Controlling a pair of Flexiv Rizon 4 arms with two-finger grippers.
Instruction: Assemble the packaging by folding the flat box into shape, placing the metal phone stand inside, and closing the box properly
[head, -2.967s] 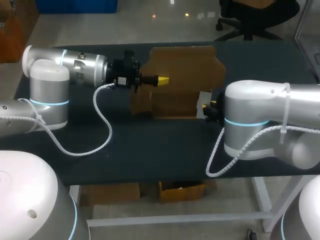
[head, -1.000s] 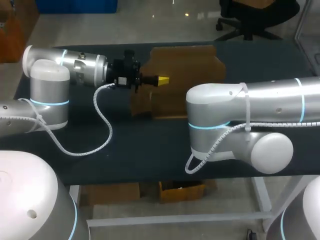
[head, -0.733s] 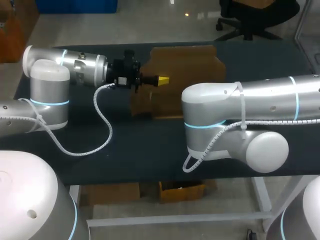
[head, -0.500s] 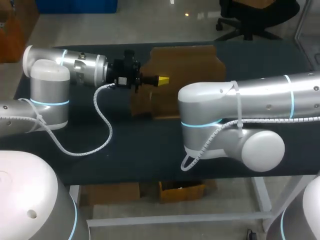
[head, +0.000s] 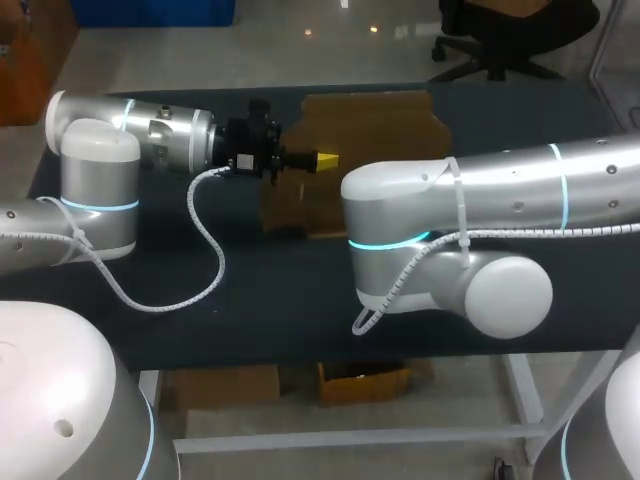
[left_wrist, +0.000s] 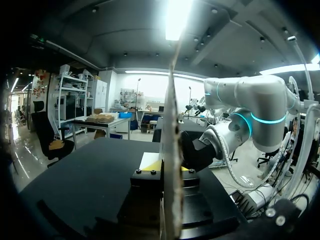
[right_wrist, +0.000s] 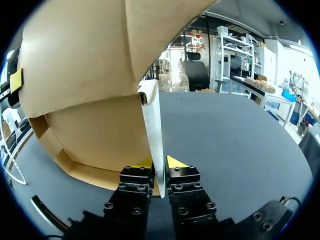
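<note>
The head camera peers down from above and behind onto the bench (head: 280, 300), the wrist cameras stare close along the left end effector (left_wrist: 169, 167) and right end effector (right_wrist: 159, 164), all three sharing the cardboard box (head: 380, 125).

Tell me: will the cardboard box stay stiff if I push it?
Probably floppy: the box is thin sheet, edge-on in the left gripper. Likely hinges at its creases near the flap the right gripper pinches. Seems light, held by edges alone.
</note>
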